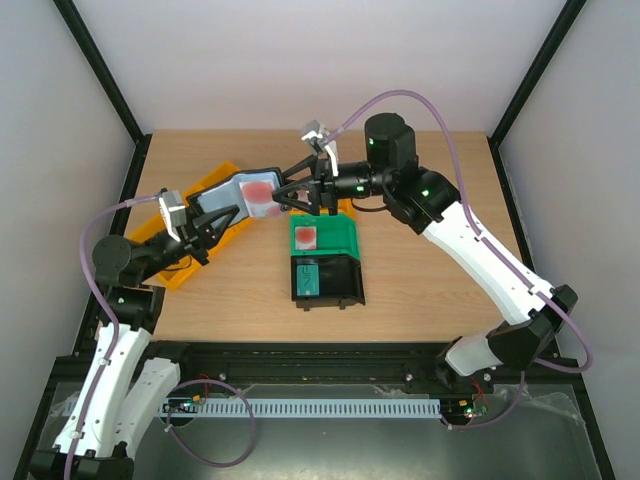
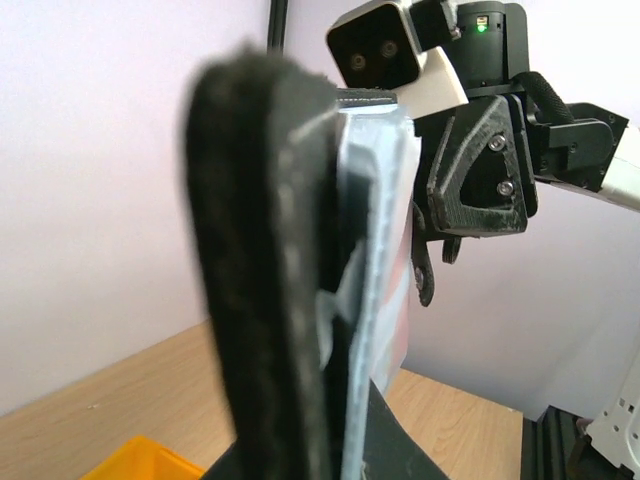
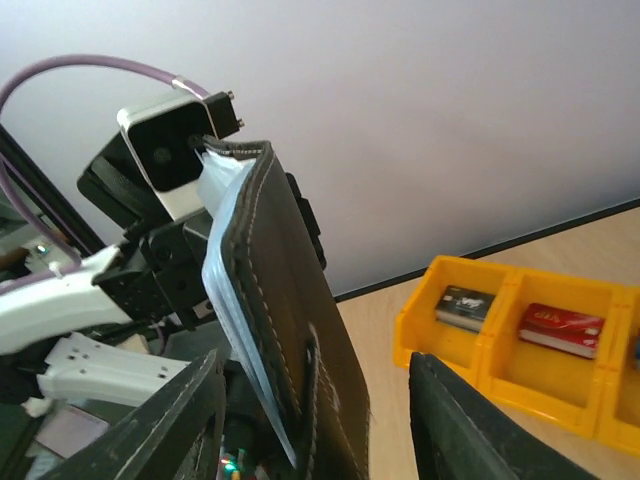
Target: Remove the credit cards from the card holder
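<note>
The card holder (image 1: 228, 196), a black wallet with blue-grey lining, is held up above the table's back left. My left gripper (image 1: 212, 218) is shut on its left part. A card face with a blurred red patch (image 1: 260, 191) shows in its lining; what kind of card it is I cannot tell. My right gripper (image 1: 291, 195) is open at the holder's right end. In the right wrist view the holder (image 3: 300, 340) stands edge-on between the two spread fingers (image 3: 185, 425), touching neither. A red credit card (image 3: 560, 328) lies in a yellow bin (image 3: 600, 400).
A green bin (image 1: 335, 238) holds a pale card with a red spot (image 1: 305, 237). In front of it a black bin (image 1: 340, 285) holds a teal card (image 1: 307, 277). Another yellow bin (image 1: 180, 268) lies under the left arm. A dark card (image 3: 467, 305) sits in the neighbouring yellow compartment.
</note>
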Available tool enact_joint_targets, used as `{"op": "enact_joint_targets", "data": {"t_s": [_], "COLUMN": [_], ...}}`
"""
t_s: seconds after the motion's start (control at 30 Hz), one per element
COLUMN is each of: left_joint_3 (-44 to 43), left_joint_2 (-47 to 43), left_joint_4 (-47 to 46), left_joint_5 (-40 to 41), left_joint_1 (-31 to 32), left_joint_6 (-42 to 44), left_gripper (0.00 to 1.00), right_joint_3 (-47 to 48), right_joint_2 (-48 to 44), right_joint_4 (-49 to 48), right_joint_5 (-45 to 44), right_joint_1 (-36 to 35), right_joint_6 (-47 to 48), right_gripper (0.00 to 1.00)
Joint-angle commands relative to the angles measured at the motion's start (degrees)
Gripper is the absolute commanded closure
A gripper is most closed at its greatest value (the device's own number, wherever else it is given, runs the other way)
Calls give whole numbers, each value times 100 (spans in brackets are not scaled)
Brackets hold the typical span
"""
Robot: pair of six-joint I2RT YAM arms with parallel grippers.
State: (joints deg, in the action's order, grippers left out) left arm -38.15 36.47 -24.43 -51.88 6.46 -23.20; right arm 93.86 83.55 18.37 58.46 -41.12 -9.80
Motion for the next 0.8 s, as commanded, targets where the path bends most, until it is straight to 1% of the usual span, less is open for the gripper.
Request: {"op": "enact_joint_targets", "data": {"t_s": [0.0, 0.17, 0.27, 0.43, 0.5, 0.63, 0.7, 0.77], "left_joint_3": [-7, -1, 8, -66, -138, -438, -541, -586], "left_joint_2": [-44, -44, -40, -12, -7, 39, 60, 72], "left_joint_4": [-422, -453, -467, -348, -127, 854, 1317, 1517], "left_joint_5": [127, 144, 152, 245, 427, 1196, 1464, 1561], "left_joint_1": [-24, -22, -22, -22, -22, -6, 27, 51], "left_joint_6": [-23, 13, 17, 33, 61, 348, 474, 555], "left_gripper": [98, 98, 98, 98, 98, 98, 98, 98], "right_joint_3": [-30, -102, -181, -293, -298, -418, -492, -506], "right_joint_2": [-355, -435, -381, -352, -371, -471, -566, -625], "right_joint_4": [283, 381, 327, -26, 0, 183, 218, 189], "right_joint_5": [-301, -649, -901, -672, -673, -1052, -1529, -2116], "right_joint_1": [67, 87, 92, 79, 61, 25, -123, -432], "right_joint_6": [424, 545, 372, 107, 150, 331, 416, 525], "right_gripper": [48, 45, 43, 38, 36, 35, 34, 34]}}
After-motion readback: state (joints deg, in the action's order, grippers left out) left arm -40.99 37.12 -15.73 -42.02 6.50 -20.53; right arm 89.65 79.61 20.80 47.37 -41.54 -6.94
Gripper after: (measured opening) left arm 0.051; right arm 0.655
